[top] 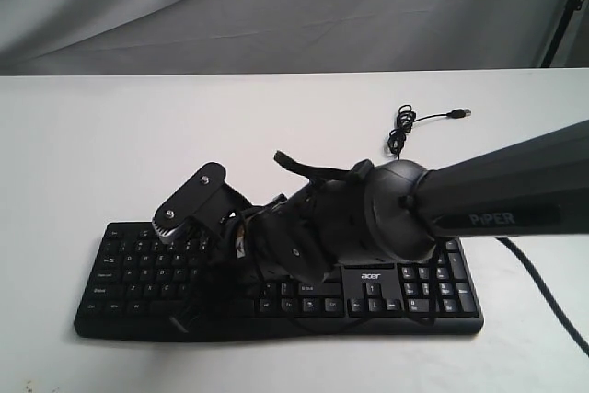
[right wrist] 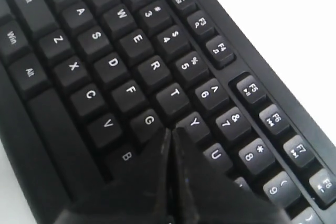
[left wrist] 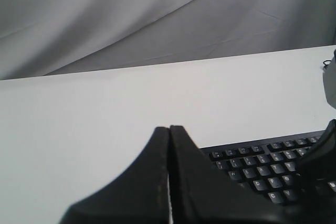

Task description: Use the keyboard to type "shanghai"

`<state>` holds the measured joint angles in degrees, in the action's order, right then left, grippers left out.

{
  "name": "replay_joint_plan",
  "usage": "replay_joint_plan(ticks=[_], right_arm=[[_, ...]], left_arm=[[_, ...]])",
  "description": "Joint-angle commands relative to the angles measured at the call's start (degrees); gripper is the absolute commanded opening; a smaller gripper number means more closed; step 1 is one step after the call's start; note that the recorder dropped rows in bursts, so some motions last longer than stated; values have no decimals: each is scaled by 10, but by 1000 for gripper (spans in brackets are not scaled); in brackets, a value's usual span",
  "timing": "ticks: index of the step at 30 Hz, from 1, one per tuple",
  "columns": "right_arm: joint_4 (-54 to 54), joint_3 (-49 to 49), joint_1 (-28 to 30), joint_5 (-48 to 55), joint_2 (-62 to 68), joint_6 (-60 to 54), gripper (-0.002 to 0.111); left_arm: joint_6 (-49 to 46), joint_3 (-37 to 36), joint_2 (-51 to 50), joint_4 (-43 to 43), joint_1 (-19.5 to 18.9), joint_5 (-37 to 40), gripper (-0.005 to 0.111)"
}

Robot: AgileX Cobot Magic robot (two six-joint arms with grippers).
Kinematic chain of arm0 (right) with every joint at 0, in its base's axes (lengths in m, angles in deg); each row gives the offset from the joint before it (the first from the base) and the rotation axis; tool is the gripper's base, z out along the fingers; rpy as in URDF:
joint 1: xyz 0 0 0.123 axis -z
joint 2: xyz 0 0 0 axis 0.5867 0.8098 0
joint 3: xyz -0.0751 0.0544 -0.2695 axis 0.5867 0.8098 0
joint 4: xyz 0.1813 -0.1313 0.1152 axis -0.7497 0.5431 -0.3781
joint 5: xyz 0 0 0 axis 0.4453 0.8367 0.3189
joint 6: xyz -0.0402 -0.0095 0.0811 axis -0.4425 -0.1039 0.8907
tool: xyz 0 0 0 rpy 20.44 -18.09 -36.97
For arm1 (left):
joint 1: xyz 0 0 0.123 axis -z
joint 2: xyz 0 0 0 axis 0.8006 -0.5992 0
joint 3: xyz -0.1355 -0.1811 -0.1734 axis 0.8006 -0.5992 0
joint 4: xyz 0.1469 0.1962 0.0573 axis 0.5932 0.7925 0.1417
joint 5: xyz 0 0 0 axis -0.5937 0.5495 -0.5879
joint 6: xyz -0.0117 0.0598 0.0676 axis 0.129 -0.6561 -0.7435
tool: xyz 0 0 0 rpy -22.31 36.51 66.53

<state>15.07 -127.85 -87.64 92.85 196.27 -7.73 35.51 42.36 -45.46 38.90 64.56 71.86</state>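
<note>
exterior view: white table (top: 92, 154), grey cloth backdrop (top: 276, 6) behind; keyboard (top: 138, 269) lies along the front edge, cable (top: 399, 131) coiled behind it toward the right edge. right gripper (right wrist: 170, 132) — fingers pressed together, tip at the g and y keys. left gripper (left wrist: 169, 128) — fingers together, empty, held well above the table.

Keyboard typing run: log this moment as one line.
right hand: shut, tip over keyboard between G key and Y key, contact unclear | left hand: shut, tip held well above the table
</note>
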Motion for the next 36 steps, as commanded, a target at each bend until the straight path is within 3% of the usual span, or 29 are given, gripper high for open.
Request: replay_joint_plan(ticks=[1, 20, 28, 36], right_arm=[[1, 2, 3, -17, 1, -4, 0], [0, 1, -3, -15, -24, -4, 0], [1, -191, -51, 67, 84, -17, 0], [0, -225, -53, 73, 118, -21, 0]], left_arm=[[2, -2, 2, 0, 2, -3, 0], [2, -2, 2, 0, 2, -3, 0], [2, -2, 2, 0, 2, -3, 0], [2, -2, 2, 0, 2, -3, 0]])
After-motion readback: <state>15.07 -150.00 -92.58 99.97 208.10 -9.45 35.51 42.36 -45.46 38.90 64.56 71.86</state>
